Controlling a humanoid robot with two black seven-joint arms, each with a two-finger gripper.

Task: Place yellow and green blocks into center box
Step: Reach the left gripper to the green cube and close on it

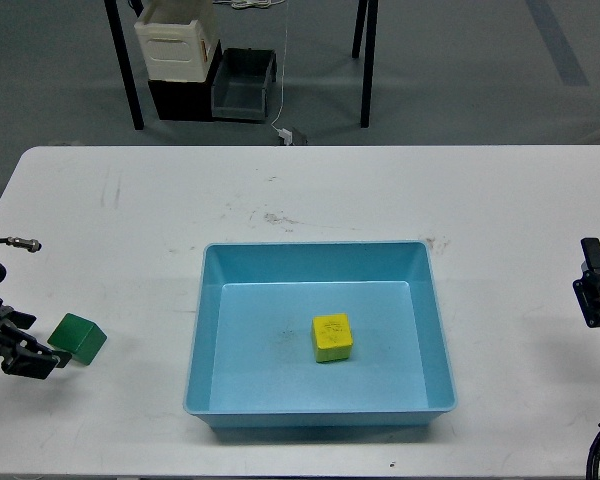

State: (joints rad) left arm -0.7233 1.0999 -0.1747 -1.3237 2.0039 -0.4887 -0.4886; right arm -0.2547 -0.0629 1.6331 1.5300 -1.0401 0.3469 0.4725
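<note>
Half the job looked sorted: the yellow block (332,337) sat flat on the floor of the center box (208,330), a bit right of middle. The green block (78,338) was out on the tabletop (480,200) near the left edge, tilted, with the left tool (40,358) right up against it. Its fingers seemed to sit around the block's lower corner, but whether they were actually clamped on it couldn't be told. The right tool (592,290) hung idle by the right edge, too dark and small to say if it was wide or narrow.

Main worry: a corner grip on a tilted cube could let it twist out, and it was close enough to the left edge to roll off. The box's left wall could also clip a low carry. Otherwise there was plenty of bare tabletop between block and box.
</note>
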